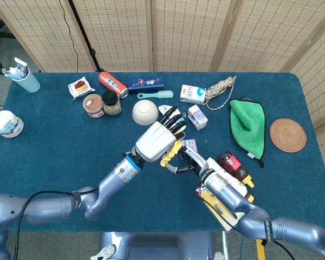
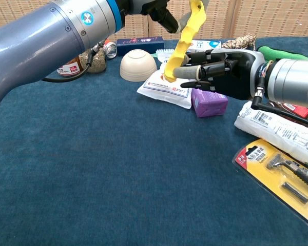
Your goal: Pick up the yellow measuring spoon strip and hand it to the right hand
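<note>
The yellow measuring spoon strip [image 2: 185, 38] hangs down from my left hand [image 2: 155, 10], which grips its upper end at the top of the chest view. From the head view the left hand [image 1: 156, 138] covers most of the strip [image 1: 171, 153]. My right hand [image 2: 222, 72] reaches in from the right with its fingers stretched out level. Its fingertips [image 2: 177, 72] lie right at the strip's lower end, with the thumb in front of it. I see no closed grip there. In the head view the right hand [image 1: 190, 161] sits just under the left hand.
Below the hands lie a white packet [image 2: 166, 88] and a purple box [image 2: 209, 101]. A cream bowl [image 2: 138, 64] stands to the left. A yellow blister pack [image 2: 280, 178] and a white wrapped roll [image 2: 277, 134] lie under the right forearm. A green cloth [image 1: 249, 124] lies further right.
</note>
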Motion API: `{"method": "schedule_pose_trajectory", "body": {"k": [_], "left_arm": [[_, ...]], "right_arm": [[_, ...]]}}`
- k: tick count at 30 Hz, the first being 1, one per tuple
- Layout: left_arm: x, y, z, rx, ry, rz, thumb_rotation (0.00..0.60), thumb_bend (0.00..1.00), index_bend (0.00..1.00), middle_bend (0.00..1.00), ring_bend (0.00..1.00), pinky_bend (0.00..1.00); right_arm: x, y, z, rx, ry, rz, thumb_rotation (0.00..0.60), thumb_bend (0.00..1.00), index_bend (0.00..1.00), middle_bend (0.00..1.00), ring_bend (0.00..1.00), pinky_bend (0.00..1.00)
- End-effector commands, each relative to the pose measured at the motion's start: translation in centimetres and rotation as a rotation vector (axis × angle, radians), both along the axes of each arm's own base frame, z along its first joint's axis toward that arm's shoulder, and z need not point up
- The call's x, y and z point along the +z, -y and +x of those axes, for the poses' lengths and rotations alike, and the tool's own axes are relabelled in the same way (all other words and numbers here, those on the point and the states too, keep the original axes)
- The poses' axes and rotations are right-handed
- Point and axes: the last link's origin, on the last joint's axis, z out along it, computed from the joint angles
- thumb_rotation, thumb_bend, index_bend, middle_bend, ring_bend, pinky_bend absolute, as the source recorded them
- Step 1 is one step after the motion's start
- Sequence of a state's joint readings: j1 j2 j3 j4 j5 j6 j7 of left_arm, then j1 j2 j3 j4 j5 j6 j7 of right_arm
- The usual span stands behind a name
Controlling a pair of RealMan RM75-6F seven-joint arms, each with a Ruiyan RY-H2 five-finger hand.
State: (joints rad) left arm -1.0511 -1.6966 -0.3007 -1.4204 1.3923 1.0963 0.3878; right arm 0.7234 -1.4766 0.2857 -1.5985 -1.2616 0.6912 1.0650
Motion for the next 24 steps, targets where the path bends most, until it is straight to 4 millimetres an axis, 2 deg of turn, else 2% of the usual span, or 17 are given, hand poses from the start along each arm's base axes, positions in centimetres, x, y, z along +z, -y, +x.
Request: {"method": "schedule_pose_trajectory", "body": {"k": [1,11,16,24], "left_arm": [[-0.01,-0.06,0.07,0.001,0.001,0.001,0.6,0.49,0.67,0.28,0.15,0.0],[-0.12,-0.1,0.25,0.003,-0.002,0.0,0.6,0.49,0.67,0.28,0.15,0.0],[-0.12,-0.19,0.25,0.003,-0.006,0.002,0.6,0.49,0.67,0.28,0.15,0.0],[-0.04,-0.29,0.09,0.003,-0.008,0.005,0.6,0.49,0.67,0.28,0.15,0.0]], "right_arm": [[0.02,-0.03,0.01,-0.004,0.0,-0.001,0.6,0.38,0.51,0.06,0.01,0.0],[0.0,-0.08,0.03,-0.013,-0.002,-0.006,0.6,0.43,0.55,0.22,0.07,0.0],[0.08,-0.07,-0.07,-0.015,-0.007,-0.01,0.6,0.48,0.59,0.3,0.16,0.0],[0.05,-0.23,-0.26,-0.007,-0.025,0.001,0.6,0.52,0.63,0.34,0.25,0.0]]}}
